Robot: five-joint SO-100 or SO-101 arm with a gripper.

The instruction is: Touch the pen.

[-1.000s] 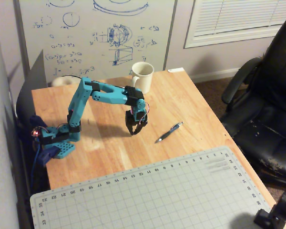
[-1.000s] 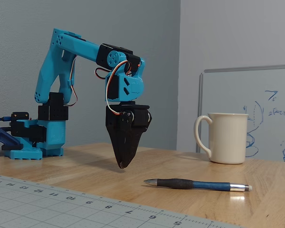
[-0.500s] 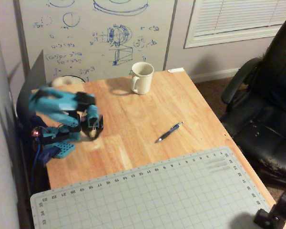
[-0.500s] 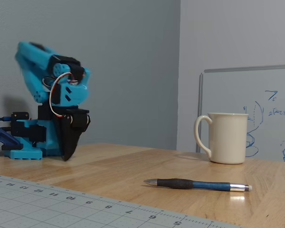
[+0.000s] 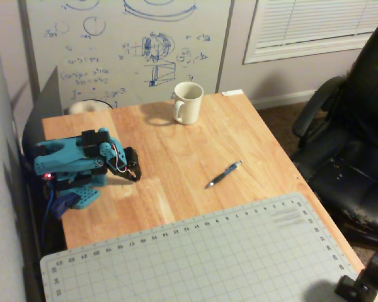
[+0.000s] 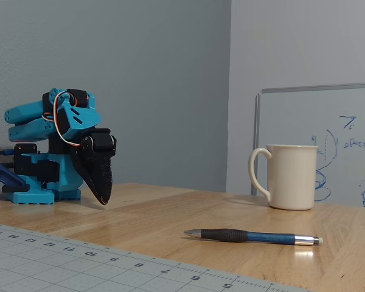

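The pen [image 5: 223, 174] is slim and dark blue with a silvery tip. It lies flat on the wooden table [image 5: 176, 151], right of centre in the overhead view, and low in the fixed view [image 6: 253, 236]. My gripper [image 5: 136, 173] hangs folded down at the blue arm's front, at the table's left side. In the fixed view the gripper [image 6: 103, 199] points down, its black jaws together just above the wood. It holds nothing. It is well apart from the pen.
A white mug [image 5: 188, 102] stands at the table's far edge, also seen in the fixed view [image 6: 288, 176]. A grey cutting mat [image 5: 201, 258] covers the near part. A whiteboard [image 5: 129, 44] leans behind. A black office chair [image 5: 353, 126] is at the right.
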